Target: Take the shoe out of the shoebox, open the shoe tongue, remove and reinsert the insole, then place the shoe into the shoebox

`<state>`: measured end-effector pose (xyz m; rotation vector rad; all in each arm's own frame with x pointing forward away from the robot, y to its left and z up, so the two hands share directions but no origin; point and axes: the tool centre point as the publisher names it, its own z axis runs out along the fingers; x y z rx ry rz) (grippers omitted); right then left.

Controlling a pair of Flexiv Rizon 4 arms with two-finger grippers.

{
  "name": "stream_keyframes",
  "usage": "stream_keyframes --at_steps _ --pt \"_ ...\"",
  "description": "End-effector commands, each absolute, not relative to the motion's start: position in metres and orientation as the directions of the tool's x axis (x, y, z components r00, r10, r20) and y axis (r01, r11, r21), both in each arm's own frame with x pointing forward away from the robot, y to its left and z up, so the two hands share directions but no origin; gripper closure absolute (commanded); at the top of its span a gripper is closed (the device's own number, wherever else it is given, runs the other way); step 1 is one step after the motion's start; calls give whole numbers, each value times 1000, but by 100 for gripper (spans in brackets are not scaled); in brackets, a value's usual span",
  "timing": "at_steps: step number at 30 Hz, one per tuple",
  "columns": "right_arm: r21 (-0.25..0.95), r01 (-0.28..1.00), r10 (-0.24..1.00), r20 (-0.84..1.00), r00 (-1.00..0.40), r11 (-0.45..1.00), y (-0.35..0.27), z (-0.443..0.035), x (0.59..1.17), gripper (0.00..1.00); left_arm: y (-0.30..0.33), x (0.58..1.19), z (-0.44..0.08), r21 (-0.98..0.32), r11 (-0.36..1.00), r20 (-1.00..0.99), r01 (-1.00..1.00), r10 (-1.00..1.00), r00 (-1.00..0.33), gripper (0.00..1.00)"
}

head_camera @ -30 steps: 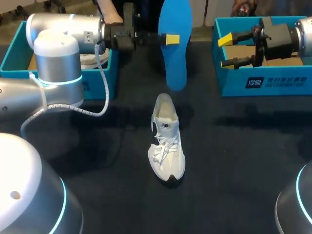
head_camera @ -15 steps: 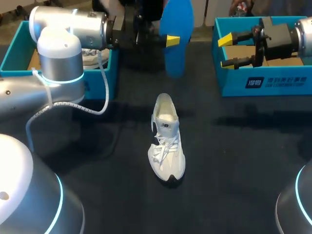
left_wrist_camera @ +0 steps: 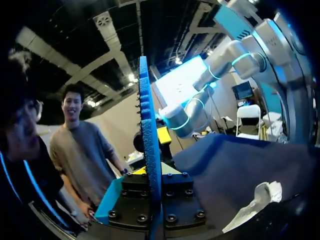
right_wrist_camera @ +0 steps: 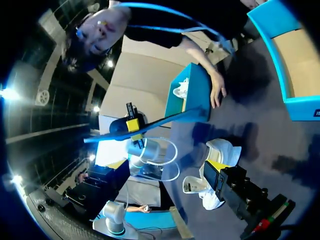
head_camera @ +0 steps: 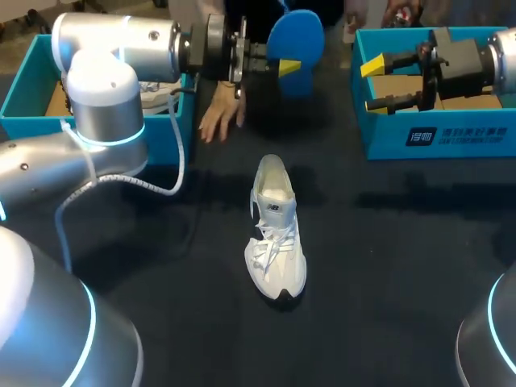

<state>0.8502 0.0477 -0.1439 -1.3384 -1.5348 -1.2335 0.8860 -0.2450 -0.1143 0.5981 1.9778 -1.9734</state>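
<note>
So, insole [head_camera: 297,44] out, reinsert comes next
Left gripper [head_camera: 286,64] pinches it up at far middle; shoe [head_camera: 276,230] sits mid-table; right gripper [head_camera: 371,85] gapes wide, empty. I'd aim the toe end into the collar first.

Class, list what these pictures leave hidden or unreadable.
Head view: the silver left arm covers much of the left teal cardboard shoebox; its contents are unclear.
Left wrist view: the blue foam insole shows edge-on, its faces unseen.
Right wrist view: the right claw shows two yellow tips, and its black body hides part of the white lace-up shoe.
</note>
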Motion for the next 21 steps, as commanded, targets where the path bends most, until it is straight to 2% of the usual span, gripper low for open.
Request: stream_keyframes --at_steps 1,9,10,12,13,18,19,21 --pt "189 982 268 946 -180 -10 49 -144 850 0 -244 883 -120 -864 -38 -504 502 77 -860 100" --pt "189 982 268 946 -180 -10 49 -144 850 0 -244 884 -119 -841 -46 -541 539 79 -838 100" --pt "189 982 268 946 -180 -10 49 -144 850 0 -243 886 -117 -762 -57 -647 645 89 -757 100" --pt "189 982 268 946 -180 -10 49 -144 850 0 -242 887 -117 -698 -71 -716 713 88 -693 100" --pt "189 982 268 946 -180 -10 49 -144 850 0 -241 887 -118 -618 -78 -785 782 107 -609 100" --pt "189 982 268 946 -180 -10 49 -144 850 0 -241 882 -127 -488 -87 -872 869 88 -481 100" --pt "189 982 268 946 -180 -10 49 -144 850 0 -242 881 -130 -406 -109 -912 907 107 -396 100" --pt "189 982 268 946 -180 -10 49 -144 850 0 -243 878 -131 -388 -108 -921 915 81 -381 100"
